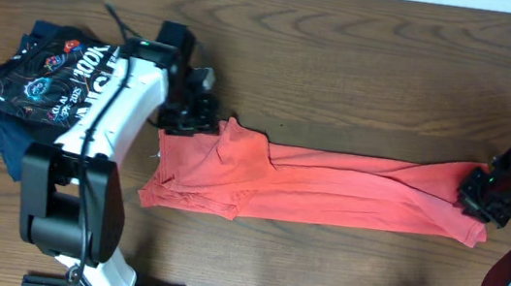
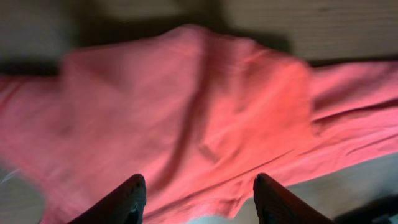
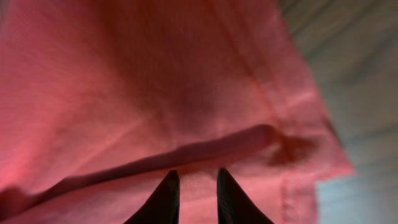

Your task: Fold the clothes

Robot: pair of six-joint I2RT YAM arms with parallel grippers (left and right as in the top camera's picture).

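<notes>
The clothes, a red-orange T-shirt, lie flat as a long narrow strip across the table, with a bunched hump at the left end. My left gripper hovers over that left end's upper edge. In the left wrist view its fingers stand wide apart above the shirt, holding nothing. My right gripper is at the strip's right end. In the right wrist view its gripper shows a narrow gap, tips just over the shirt, with no fold pinched between them.
A pile of dark garments with white lettering lies at the far left, beside the left arm. Bare wooden table stretches behind and in front of the strip. The arm bases stand at the front edge.
</notes>
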